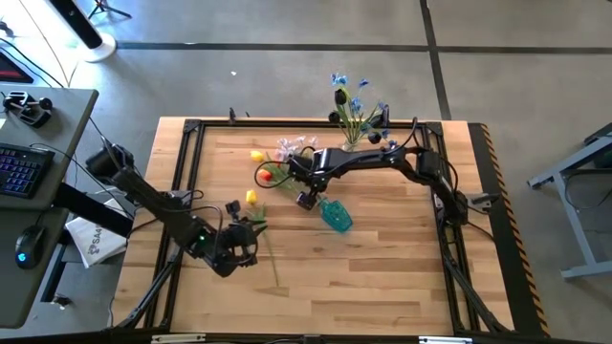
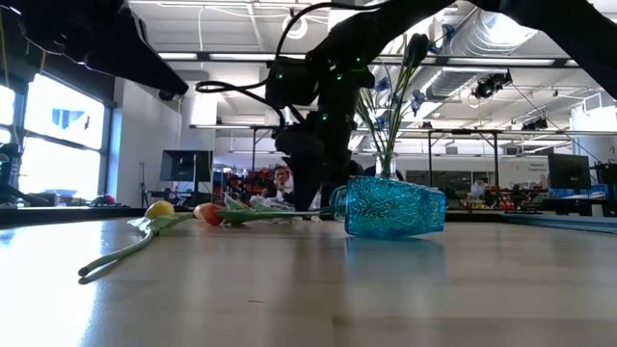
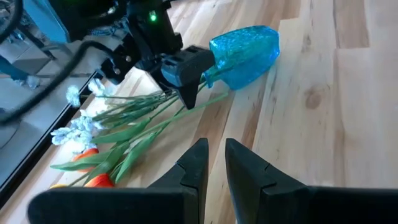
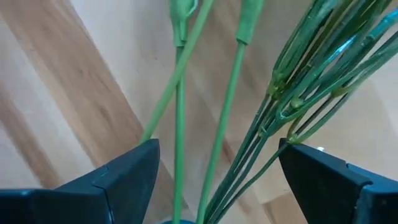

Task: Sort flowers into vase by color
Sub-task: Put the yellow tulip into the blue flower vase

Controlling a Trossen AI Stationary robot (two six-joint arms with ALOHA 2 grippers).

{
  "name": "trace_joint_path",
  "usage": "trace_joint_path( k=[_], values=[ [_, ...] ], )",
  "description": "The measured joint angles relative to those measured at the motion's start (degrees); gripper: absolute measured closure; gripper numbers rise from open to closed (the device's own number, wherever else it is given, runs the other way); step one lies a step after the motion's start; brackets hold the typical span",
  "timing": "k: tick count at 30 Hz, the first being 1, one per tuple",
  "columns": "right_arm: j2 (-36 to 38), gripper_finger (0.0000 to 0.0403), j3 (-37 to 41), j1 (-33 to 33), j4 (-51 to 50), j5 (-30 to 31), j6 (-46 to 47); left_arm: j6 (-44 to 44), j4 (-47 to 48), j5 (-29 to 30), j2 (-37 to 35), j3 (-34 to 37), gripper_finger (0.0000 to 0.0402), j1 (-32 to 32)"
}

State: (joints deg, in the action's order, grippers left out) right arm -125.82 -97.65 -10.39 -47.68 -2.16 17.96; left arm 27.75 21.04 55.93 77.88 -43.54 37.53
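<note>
A blue glass vase (image 1: 336,216) lies on its side mid-table, its neck toward a bundle of flowers (image 1: 275,164) with yellow, orange-red and pale heads lying flat. My right gripper (image 1: 306,198) is open and points down just before the vase's neck (image 3: 208,73). Its fingers stand on either side of the green stems (image 4: 239,124) without touching them. One yellow flower (image 1: 251,198) lies apart, its stem running toward the near edge. My left gripper (image 3: 215,163) hovers nearby, open by a narrow gap, with nothing between the fingers. Blue and near-black flowers (image 1: 352,100) stand upright at the far edge.
A black frame (image 1: 191,129) rims the wooden table. The standing blue flowers' holder (image 1: 352,137) sits by the far rail behind the right arm. A desk with keyboard and mouse (image 1: 19,172) is off the left side. Bare wood lies toward the near right (image 1: 382,277).
</note>
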Motion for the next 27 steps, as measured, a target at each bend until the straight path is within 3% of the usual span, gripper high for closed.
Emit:
trace_joint_path(
  k=[13,19,27],
  values=[
    [0.1,0.0080,0.0,-0.5,0.1,-1.6,0.1,0.1,0.0,-1.5,0.4,0.0,0.0358,-1.7],
    [0.2,0.0084,-0.2,-0.5,1.9,-5.4,1.5,0.1,0.0,-1.6,0.4,0.0,0.0358,-1.7],
    [0.2,0.0084,-0.3,0.6,4.9,-3.7,3.5,0.1,-0.2,-1.6,0.4,0.0,0.0358,-1.7]
  ],
)
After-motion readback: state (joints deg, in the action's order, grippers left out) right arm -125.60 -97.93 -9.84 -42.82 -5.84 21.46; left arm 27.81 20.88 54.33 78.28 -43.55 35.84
